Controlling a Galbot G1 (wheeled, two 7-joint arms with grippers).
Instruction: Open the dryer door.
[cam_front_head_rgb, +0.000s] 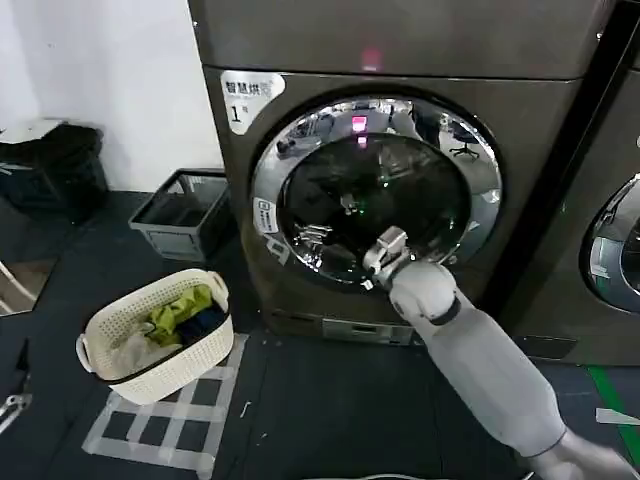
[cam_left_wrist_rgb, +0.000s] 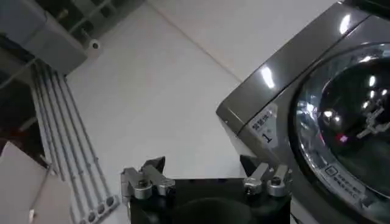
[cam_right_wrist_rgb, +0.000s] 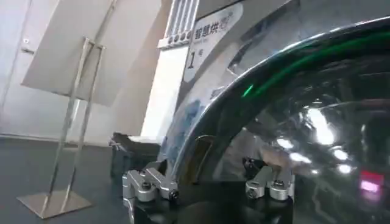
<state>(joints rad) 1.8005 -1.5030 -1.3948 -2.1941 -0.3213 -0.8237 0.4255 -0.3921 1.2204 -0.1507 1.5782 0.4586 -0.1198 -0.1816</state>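
The dryer door (cam_front_head_rgb: 375, 190) is a round porthole with a wide chrome ring and dark glass, on the grey-brown machine labelled "1" (cam_front_head_rgb: 238, 105). It looks shut against the front panel. My right gripper (cam_front_head_rgb: 385, 255) is up against the door's lower part, just right of centre. In the right wrist view the right gripper (cam_right_wrist_rgb: 206, 167) is open, and the chrome rim of the dryer door (cam_right_wrist_rgb: 201, 122) runs up between its fingers. My left gripper (cam_left_wrist_rgb: 201, 163) is open and empty, held low at the far left, well away from the dryer door (cam_left_wrist_rgb: 353, 122).
A white laundry basket (cam_front_head_rgb: 160, 340) with clothes stands on the floor left of the machine, with a grey crate (cam_front_head_rgb: 185, 210) behind it. A second machine (cam_front_head_rgb: 610, 250) stands close on the right. A sign stand (cam_right_wrist_rgb: 79, 91) shows in the right wrist view.
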